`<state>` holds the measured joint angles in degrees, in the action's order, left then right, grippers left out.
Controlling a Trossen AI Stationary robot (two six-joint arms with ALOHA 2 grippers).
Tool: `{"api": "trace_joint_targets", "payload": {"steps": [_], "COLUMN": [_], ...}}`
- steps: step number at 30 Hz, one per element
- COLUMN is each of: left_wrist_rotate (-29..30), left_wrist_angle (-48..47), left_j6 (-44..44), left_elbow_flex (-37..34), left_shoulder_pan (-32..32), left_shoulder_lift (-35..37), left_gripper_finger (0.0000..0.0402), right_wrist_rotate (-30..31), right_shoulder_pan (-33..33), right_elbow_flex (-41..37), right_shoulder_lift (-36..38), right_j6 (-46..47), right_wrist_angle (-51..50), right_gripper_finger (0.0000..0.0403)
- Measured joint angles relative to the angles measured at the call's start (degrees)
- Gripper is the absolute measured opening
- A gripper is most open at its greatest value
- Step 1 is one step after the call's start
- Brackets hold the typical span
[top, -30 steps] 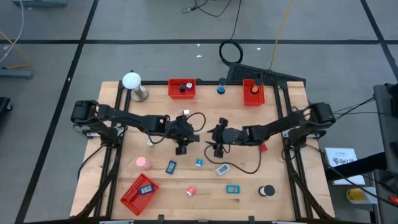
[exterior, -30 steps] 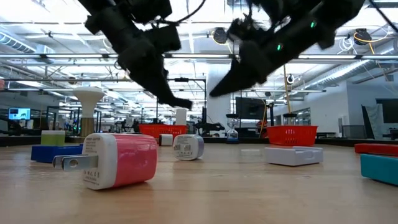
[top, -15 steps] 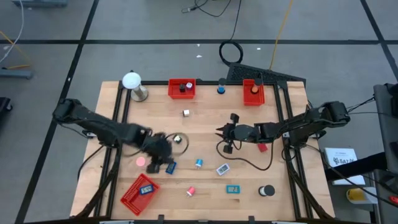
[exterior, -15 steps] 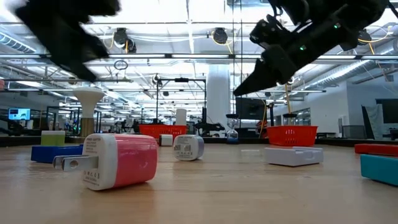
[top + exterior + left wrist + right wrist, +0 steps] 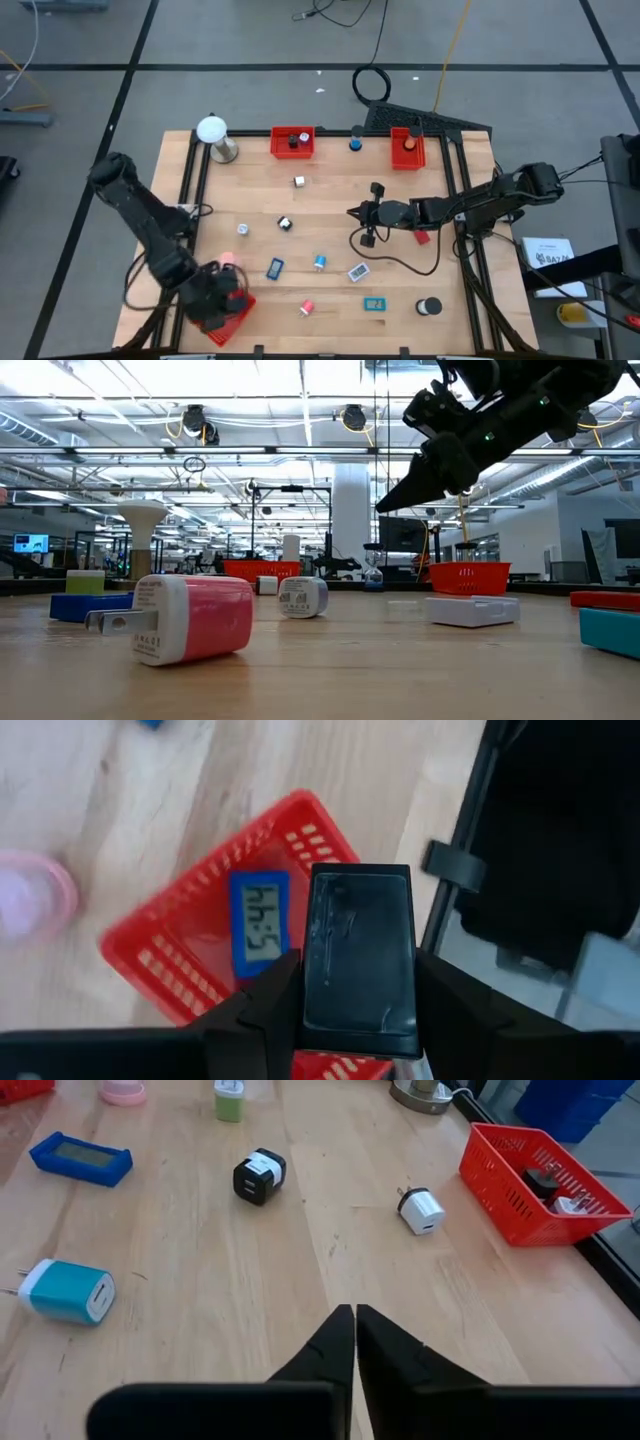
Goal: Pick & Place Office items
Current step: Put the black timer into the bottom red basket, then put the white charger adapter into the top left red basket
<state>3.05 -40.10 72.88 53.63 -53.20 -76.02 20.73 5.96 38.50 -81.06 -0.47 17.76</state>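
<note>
1. Since the earlier frame the left arm has swung off the table's middle to the near-left corner; its left gripper (image 5: 358,1020) now hangs directly above the red mesh tray (image 5: 222,310) there. Right arm barely shifted.
2. Left gripper grasps a flat black rectangular piece (image 5: 360,958), pinched between both fingers, above the tray and not yet let go.
3. Inside that tray lies a blue rectangular clock with a grey display (image 5: 256,935). Just beside the tray, a round pink piece (image 5: 30,898) on bare wood.
4. Right gripper (image 5: 354,1330) hovers over the table's middle, far-right of the tray, fingers clenched together with nothing between them.
5. Loose office items, all beyond the tray: black cube charger with white band (image 5: 259,1176), white plug cube (image 5: 420,1210), teal-and-white plug (image 5: 62,1291), blue flat rectangle (image 5: 80,1158), pink-and-white plug (image 5: 190,616) and others.
6. Two small red mesh baskets (image 5: 292,142) at the far edge each hold something.
7. Judgement: early-middle. One item binned near, one about to drop, roughly ten left on the wood.
</note>
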Motion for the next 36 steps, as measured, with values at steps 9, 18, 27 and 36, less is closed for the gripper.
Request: {"api": "trace_joint_targets", "payload": {"steps": [9, 18, 27, 36], "left_wrist_rotate": [1.4, 1.4, -1.7, 12.1], "left_wrist_angle": [-0.1, -0.3, 0.4, 2.1], "left_j6": [5.9, 8.1, 9.0, 0.2], "left_elbow_flex": [0.0, 0.0, 0.0, -0.3], "left_shoulder_pan": [-4.4, -4.4, -4.1, -0.6], "left_shoulder_lift": [-7.3, -9.2, -9.6, -6.6], "left_gripper_finger": [0.016, 0.0194, 0.0211, 0.0079], "right_wrist_rotate": [0.0, -0.1, -0.1, -0.9], "right_shoulder_pan": [0.0, 0.0, 0.0, 0.0], "right_elbow_flex": [0.0, 0.0, 0.1, 0.1], "right_shoulder_lift": [0.0, 0.0, 0.0, -0.1], "right_j6": [-0.4, -0.9, -2.3, -6.1], "right_wrist_angle": [0.5, 0.6, 0.9, 4.2], "right_gripper_finger": [0.0001, 0.0001, 0.0001, 0.0001]}}
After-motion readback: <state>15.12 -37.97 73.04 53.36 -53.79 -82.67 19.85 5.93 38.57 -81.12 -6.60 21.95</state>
